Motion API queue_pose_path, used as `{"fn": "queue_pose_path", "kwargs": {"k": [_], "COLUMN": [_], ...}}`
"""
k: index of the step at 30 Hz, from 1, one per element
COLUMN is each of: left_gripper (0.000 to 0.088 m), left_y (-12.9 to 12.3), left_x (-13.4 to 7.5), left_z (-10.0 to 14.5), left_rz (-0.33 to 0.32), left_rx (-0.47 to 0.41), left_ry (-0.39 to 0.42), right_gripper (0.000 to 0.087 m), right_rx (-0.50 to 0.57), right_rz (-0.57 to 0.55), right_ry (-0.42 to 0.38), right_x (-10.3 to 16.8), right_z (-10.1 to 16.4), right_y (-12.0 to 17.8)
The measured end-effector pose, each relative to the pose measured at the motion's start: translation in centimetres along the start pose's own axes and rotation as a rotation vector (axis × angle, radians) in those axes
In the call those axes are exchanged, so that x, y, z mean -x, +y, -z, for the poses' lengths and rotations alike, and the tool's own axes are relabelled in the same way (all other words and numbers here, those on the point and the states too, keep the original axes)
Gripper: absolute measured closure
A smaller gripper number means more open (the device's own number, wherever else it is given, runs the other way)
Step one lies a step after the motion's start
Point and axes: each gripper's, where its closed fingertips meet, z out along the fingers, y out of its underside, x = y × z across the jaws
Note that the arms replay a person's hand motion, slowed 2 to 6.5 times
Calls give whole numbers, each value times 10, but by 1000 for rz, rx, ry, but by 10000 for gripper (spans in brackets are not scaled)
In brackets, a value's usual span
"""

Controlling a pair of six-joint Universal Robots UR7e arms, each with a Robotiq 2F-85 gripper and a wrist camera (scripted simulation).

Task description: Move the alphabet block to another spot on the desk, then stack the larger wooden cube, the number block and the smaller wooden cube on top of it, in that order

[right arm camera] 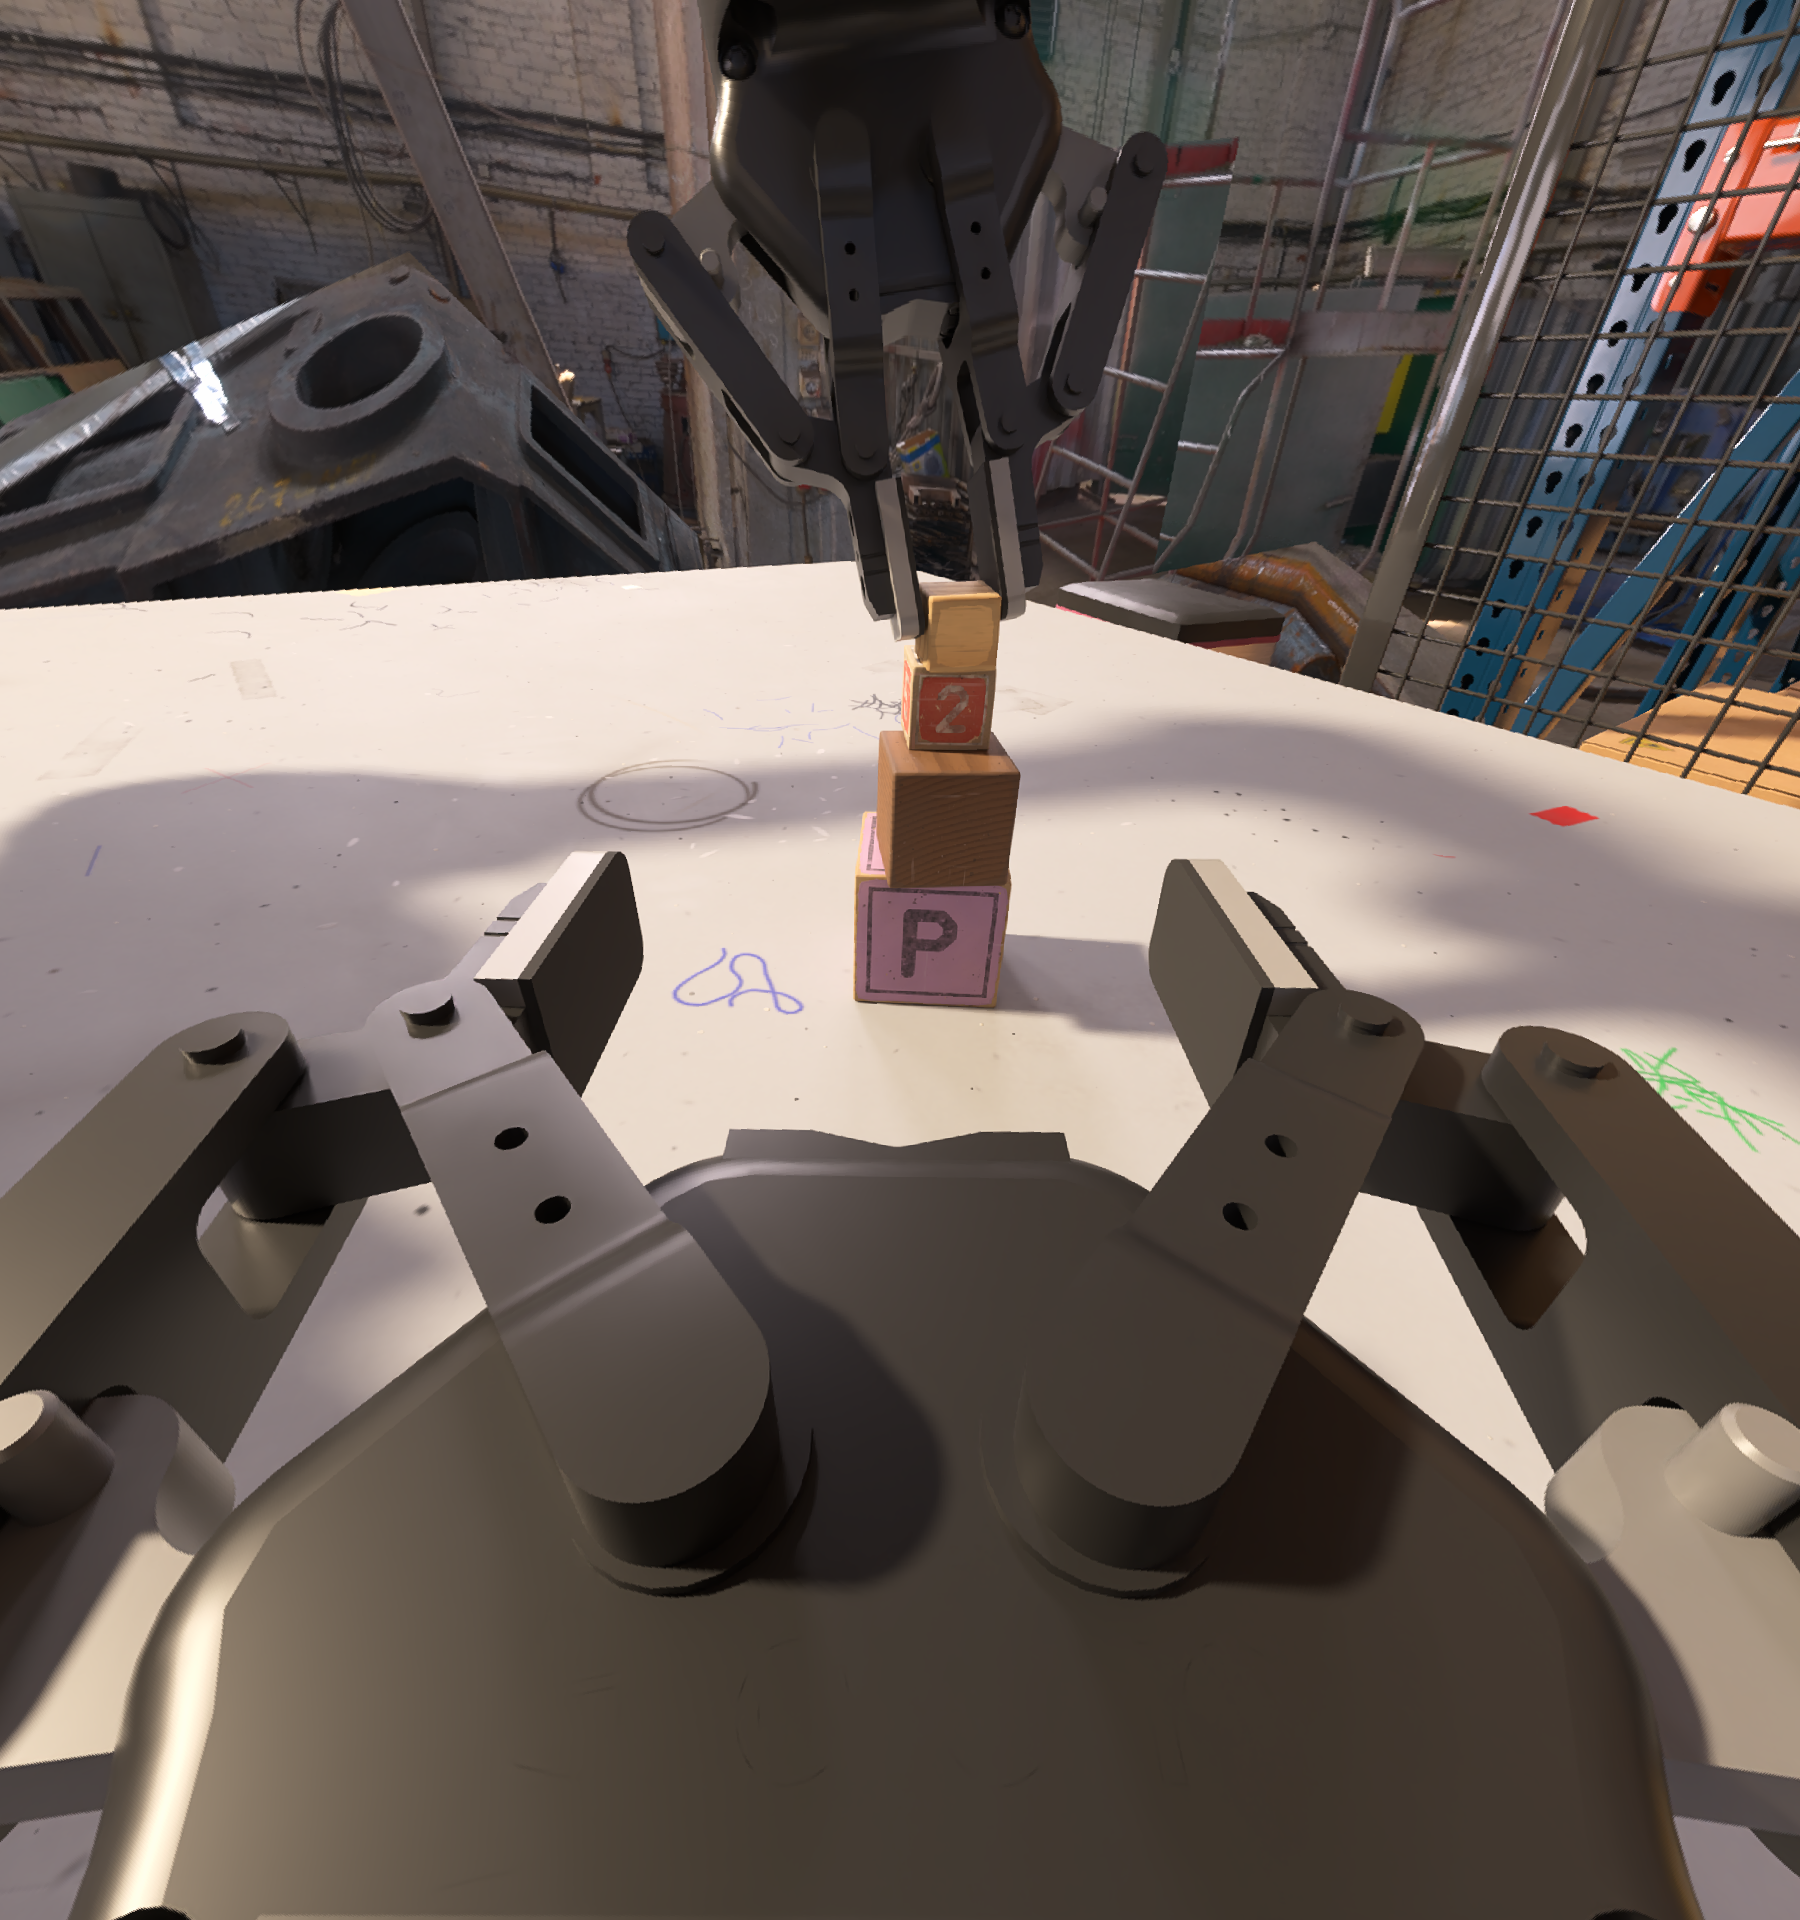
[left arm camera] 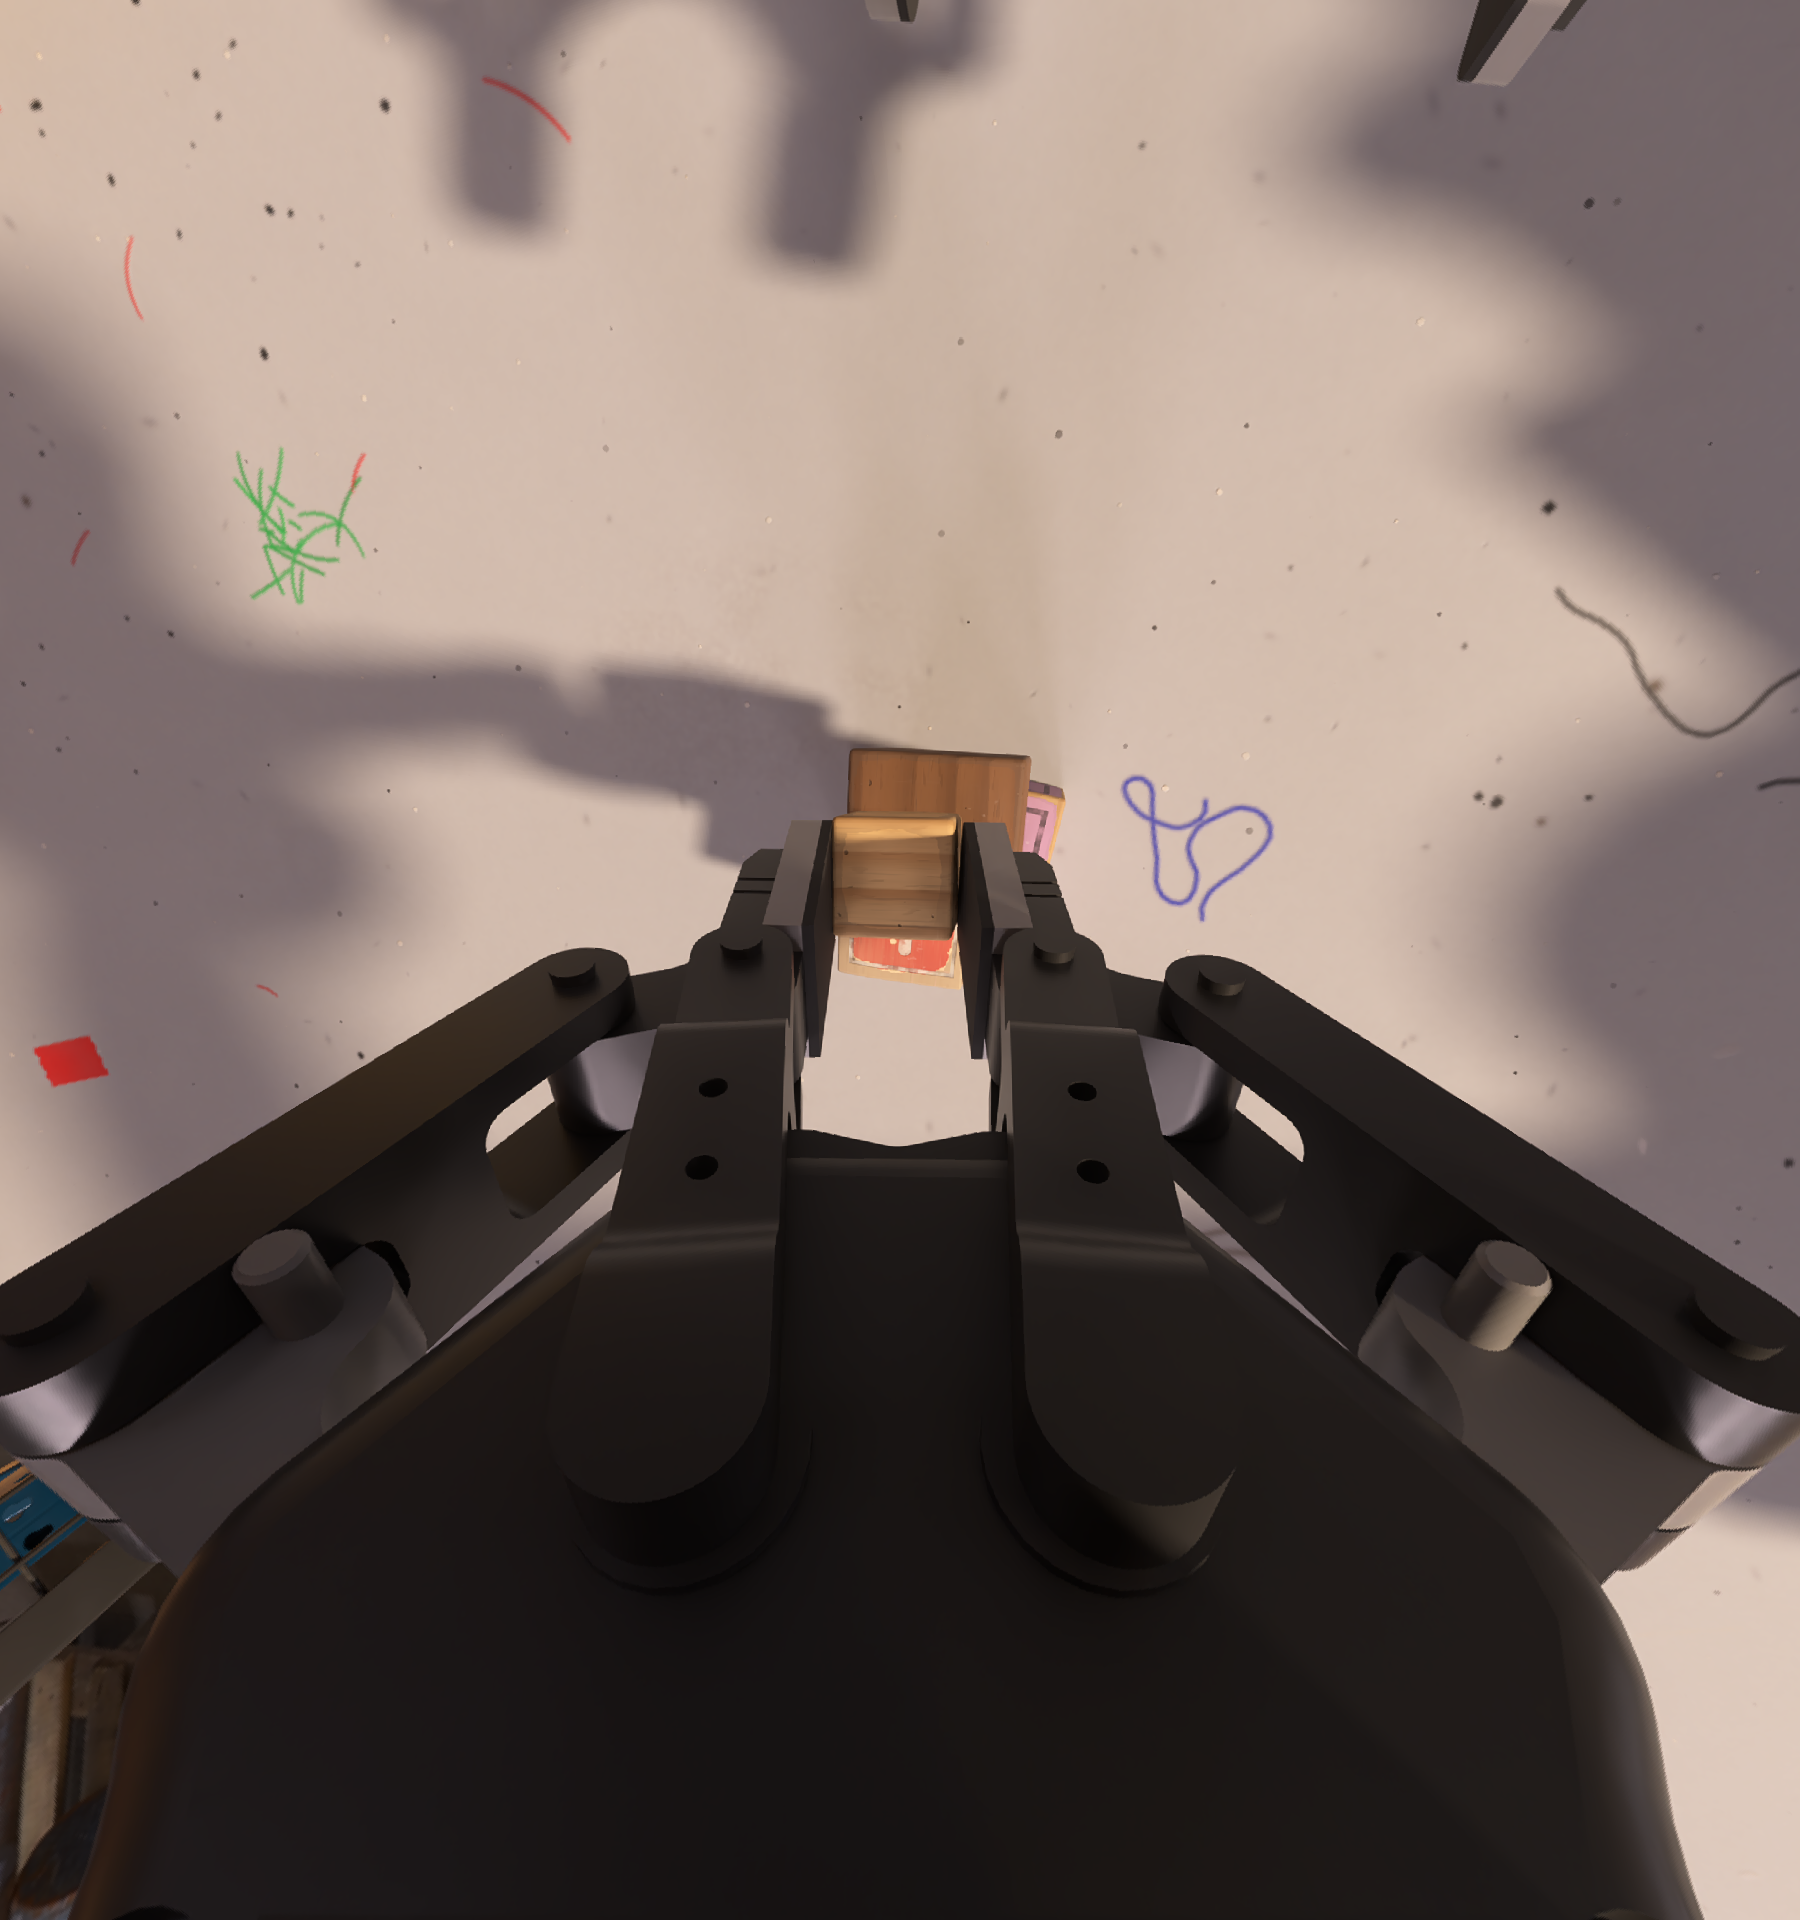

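In the right wrist view a stack stands on the desk (right arm camera: 252,935): the pink alphabet block (right arm camera: 929,943) at the bottom, the larger wooden cube (right arm camera: 946,808) on it, the red number block (right arm camera: 948,711) above, and the smaller wooden cube (right arm camera: 961,628) on top. My left gripper (right arm camera: 958,608) comes down from above and is shut on the smaller cube. In the left wrist view the left gripper (left arm camera: 896,878) holds the smaller cube (left arm camera: 894,873), with the number block (left arm camera: 898,954), larger cube (left arm camera: 932,784) and alphabet block (left arm camera: 1041,821) below. My right gripper (right arm camera: 896,935) is open and empty, short of the stack.
The desk bears scribbles: a blue one (right arm camera: 738,982) left of the stack, a green one (right arm camera: 1706,1101) at the right, a pencilled circle (right arm camera: 667,795) and a red patch (right arm camera: 1563,817). The desk's far edge (right arm camera: 356,592) lies behind the stack. A wire fence (right arm camera: 1654,416) stands beyond it.
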Motion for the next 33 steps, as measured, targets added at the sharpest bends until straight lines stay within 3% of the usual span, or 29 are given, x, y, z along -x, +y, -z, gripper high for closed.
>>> {"fn": "queue_pose_path", "kwargs": {"k": [33], "left_gripper": [659], "left_y": [0], "left_x": [1], "left_z": [-1], "left_rz": [8], "left_rx": [-9], "left_ry": [18], "right_gripper": [33], "right_rx": [-3], "right_rz": [1], "right_ry": [0], "right_x": [0], "right_z": [1], "right_y": [0]}}
